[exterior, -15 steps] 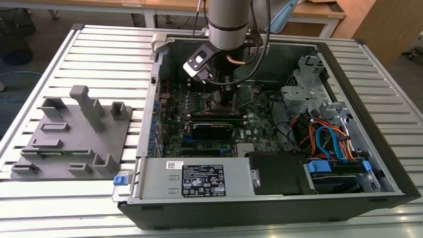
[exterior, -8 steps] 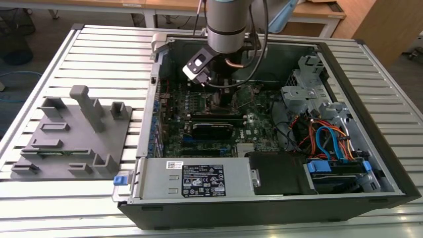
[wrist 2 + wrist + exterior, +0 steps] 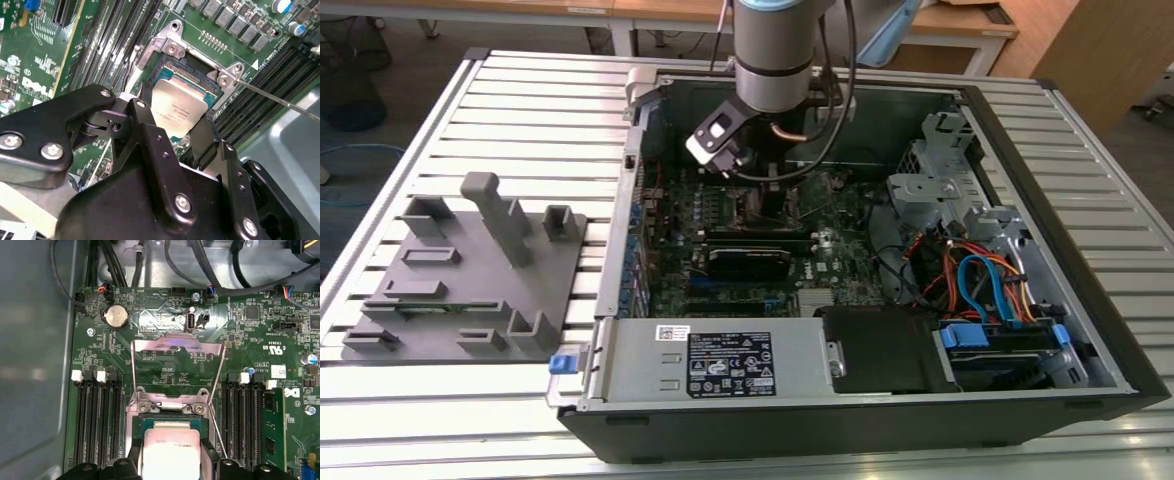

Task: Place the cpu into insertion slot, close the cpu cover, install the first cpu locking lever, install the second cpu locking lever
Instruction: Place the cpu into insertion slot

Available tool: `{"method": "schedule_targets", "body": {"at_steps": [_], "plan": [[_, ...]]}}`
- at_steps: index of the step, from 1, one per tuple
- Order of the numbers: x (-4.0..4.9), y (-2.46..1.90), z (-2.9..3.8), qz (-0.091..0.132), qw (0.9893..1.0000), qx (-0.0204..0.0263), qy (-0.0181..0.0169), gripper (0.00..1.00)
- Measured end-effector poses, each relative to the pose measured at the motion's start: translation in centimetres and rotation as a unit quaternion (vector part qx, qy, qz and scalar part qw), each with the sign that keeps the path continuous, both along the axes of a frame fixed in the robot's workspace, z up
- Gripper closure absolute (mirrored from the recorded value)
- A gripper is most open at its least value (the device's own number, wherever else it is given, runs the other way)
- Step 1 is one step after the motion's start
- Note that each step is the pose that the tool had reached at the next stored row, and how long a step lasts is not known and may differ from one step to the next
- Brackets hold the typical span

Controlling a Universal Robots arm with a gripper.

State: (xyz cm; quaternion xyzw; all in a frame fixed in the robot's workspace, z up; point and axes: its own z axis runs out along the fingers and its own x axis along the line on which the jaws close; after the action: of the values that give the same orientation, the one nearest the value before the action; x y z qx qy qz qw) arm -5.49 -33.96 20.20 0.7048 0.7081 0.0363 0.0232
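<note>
my end effector [image 3: 172,120] is clenched on the cpu [image 3: 176,106] by two opposite edges, holding it flat right over the insertion slot [image 3: 194,66], with the cpu cover [image 3: 175,342] swung open beyond.

The cpu [image 3: 171,452] in the claw [image 3: 172,460] over insertion slot [image 3: 167,418], cpu cover [image 3: 175,341] open.

Slatted metal table [image 3: 520,105] under an open computer case [image 3: 854,432] and grey fixture block [image 3: 460,300].
</note>
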Motion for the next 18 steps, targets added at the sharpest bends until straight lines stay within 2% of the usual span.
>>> {"method": "schedule_targets", "body": {"at_steps": [18], "plan": [[-0.16, 0.01, -1.15, -0.005, 1.0, -0.0002, 0.0001, 0.46]]}}
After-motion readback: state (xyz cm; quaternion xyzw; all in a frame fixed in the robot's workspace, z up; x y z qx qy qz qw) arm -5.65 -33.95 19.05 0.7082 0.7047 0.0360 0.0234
